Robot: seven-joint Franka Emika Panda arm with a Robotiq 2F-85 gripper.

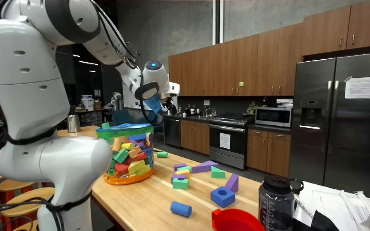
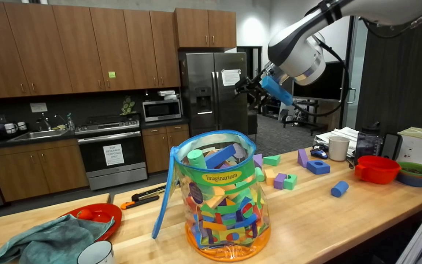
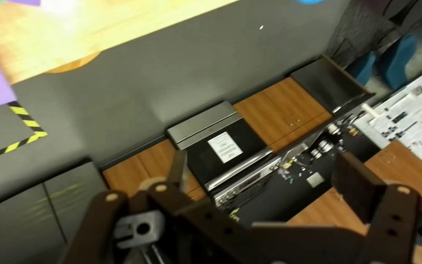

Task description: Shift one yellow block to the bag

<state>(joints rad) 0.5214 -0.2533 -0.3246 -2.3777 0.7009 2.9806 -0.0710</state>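
The bag [image 2: 245, 168], clear plastic with a green band, blue zip and orange base, stands upright on the table in both exterior views. Its lid hangs open, and multicoloured blocks fill it, several yellow ones among them. A yellow-orange block [image 1: 182, 173] lies on the table beside the bag, grouped with green and purple blocks; the same block [image 2: 269, 176] shows in an exterior view. High over the table, apart from bag and blocks, is my gripper [image 2: 247, 90]. In the wrist view the gripper [image 3: 264, 174] is open, its fingers wide apart with nothing between them.
Nearby on the table are a blue cylinder [image 1: 180, 209], a blue block with a hole [image 1: 222, 196], a red bowl [image 2: 377, 169] and a dark bottle [image 1: 275, 202]. Past the bag lie a cutter knife [image 2: 141, 202], a red plate [image 2: 117, 220] and a teal cloth [image 2: 50, 238].
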